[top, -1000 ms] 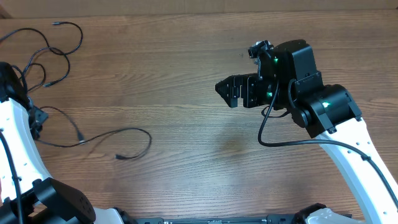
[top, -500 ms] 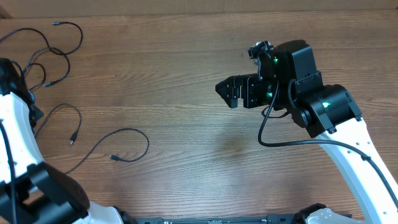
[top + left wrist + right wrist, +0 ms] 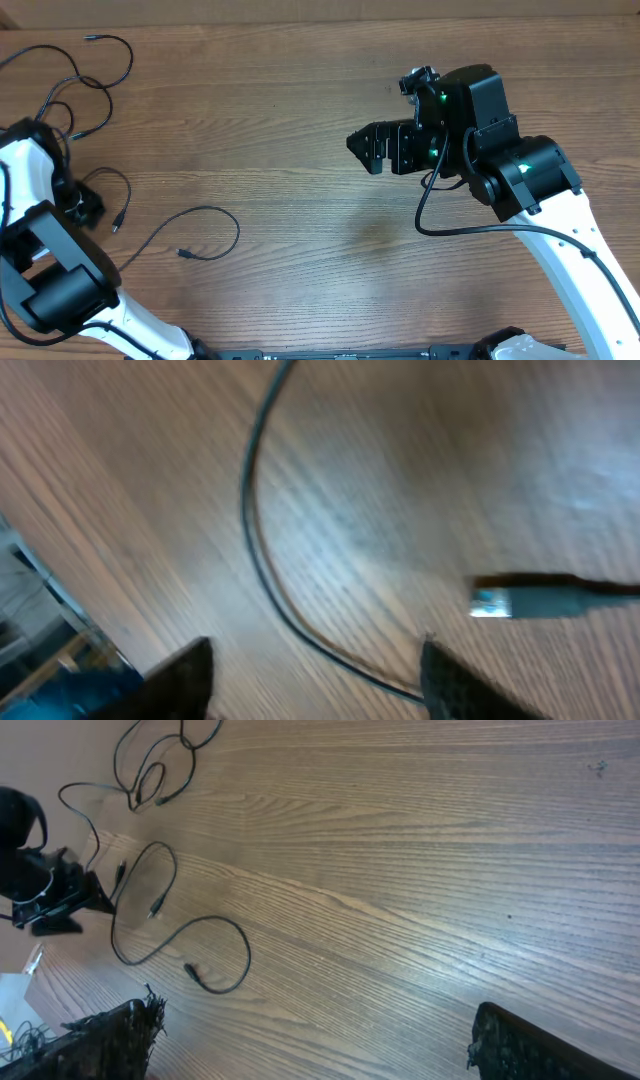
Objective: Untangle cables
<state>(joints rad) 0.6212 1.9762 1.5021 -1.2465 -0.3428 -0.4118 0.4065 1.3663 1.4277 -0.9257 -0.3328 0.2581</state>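
Several thin black cables lie at the table's far left. A bunch of loops [image 3: 75, 85] sits at the back. In front of it, one cable [image 3: 120, 178] curls to a plug, and another [image 3: 228, 222] loops to the right. My left gripper [image 3: 88, 205] hangs beside the curled cable, open. In the left wrist view a cable [image 3: 258, 560] curves on the wood between the open left gripper's [image 3: 315, 690] fingers, untouched, and a plug [image 3: 520, 600] lies on the right. My right gripper [image 3: 360, 145] hovers open and empty at the table's middle right, far from the cables [image 3: 245, 945].
The wooden table [image 3: 300, 230] spreads between the arms. A thicker black cable [image 3: 430, 225] of the right arm hangs in a loop under its wrist. The table's left edge [image 3: 40, 540] runs close to the left gripper.
My left gripper has opened and let go of a cable, which now lies curled on the table. The left arm has swung round at the left edge. The right arm has not moved.
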